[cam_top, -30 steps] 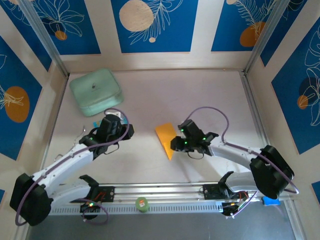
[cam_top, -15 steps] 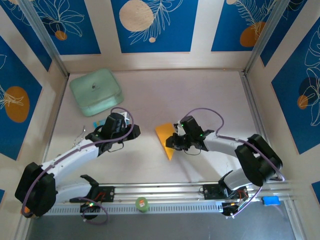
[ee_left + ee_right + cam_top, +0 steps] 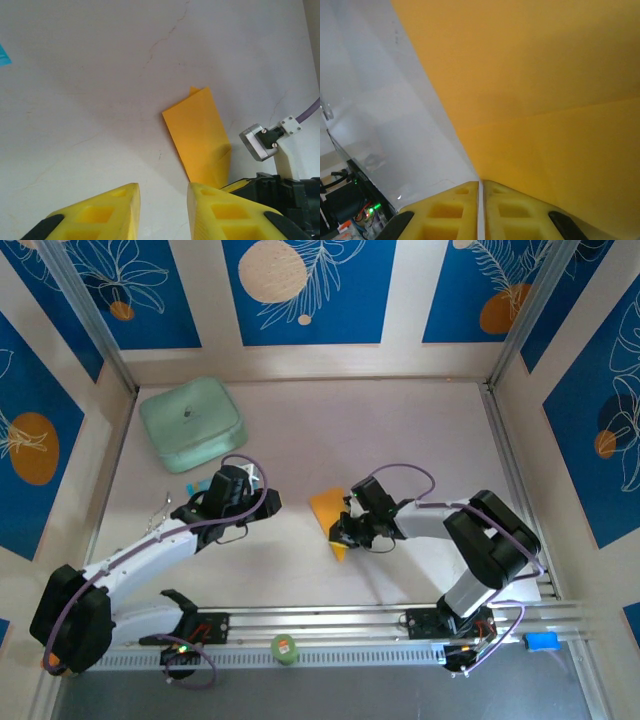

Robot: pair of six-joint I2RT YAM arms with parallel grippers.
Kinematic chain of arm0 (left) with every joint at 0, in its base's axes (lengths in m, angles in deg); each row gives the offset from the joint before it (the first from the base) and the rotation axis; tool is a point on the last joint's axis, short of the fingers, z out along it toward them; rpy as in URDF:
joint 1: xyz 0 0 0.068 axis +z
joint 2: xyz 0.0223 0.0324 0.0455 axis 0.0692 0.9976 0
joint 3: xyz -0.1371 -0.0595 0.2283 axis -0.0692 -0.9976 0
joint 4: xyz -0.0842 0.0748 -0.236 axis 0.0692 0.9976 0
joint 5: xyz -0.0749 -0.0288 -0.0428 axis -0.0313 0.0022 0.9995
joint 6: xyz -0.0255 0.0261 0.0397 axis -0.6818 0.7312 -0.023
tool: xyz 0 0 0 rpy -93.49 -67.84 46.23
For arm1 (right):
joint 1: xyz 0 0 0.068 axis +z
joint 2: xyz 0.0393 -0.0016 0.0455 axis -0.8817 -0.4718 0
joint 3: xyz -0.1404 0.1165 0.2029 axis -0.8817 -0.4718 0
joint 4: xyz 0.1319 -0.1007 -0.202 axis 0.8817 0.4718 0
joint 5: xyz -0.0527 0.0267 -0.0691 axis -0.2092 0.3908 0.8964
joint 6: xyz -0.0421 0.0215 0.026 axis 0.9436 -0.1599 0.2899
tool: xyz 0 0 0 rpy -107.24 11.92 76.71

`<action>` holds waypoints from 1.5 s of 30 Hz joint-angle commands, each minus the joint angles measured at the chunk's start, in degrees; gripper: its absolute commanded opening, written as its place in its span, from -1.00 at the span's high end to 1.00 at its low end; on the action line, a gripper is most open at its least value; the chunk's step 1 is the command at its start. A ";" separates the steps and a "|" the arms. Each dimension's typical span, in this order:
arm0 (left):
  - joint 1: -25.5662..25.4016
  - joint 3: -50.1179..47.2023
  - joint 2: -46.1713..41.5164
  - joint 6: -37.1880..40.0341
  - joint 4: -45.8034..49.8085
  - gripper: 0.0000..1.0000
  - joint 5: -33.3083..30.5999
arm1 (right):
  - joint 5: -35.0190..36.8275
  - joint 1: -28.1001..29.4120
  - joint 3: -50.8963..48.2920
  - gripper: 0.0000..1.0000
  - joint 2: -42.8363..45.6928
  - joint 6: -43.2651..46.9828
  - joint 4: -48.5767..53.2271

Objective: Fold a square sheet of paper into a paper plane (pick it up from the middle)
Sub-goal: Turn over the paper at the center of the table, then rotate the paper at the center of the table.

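Observation:
The orange-yellow sheet of paper (image 3: 326, 510) lies folded into a narrow slanted shape at mid-table, its point toward the near edge. My right gripper (image 3: 344, 532) is at its right-hand edge. In the right wrist view the jaws (image 3: 481, 183) are pressed together with the paper (image 3: 540, 85) running into their tips. My left gripper (image 3: 263, 503) hovers to the paper's left. Its yellow fingers (image 3: 164, 194) stand apart with bare table between them, and beyond them the paper (image 3: 198, 137) has its near right flap lifted.
A mint-green rounded box (image 3: 192, 423) sits at the back left. A small blue-and-white packet (image 3: 195, 487) lies beside the left arm, its corner (image 3: 4, 54) at the left wrist view's edge. A green roll (image 3: 285, 648) rests on the front rail.
My right gripper has slid left onto the paper's right edge and closed its jaws there. The left gripper shifted slightly right, then held still.

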 commanded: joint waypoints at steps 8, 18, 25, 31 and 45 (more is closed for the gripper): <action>0.40 -0.94 1.32 -1.96 -3.11 0.38 2.26 | 13.62 6.30 -3.57 0.77 2.46 -22.25 3.69; 0.43 -0.94 1.89 -2.24 -3.67 0.37 3.33 | 23.20 12.11 -8.94 0.75 9.30 -33.87 -5.10; 0.37 -0.64 3.69 -2.61 -5.41 0.38 6.12 | 19.65 9.43 -7.17 0.68 14.30 -24.87 -2.02; 0.11 0.27 7.25 -3.38 -8.62 0.46 11.00 | 18.07 5.77 -7.95 0.68 18.03 -21.75 2.84; -10.00 10.72 27.13 -6.74 -18.44 0.83 21.25 | 12.77 -4.80 -17.38 0.64 33.21 -15.08 5.81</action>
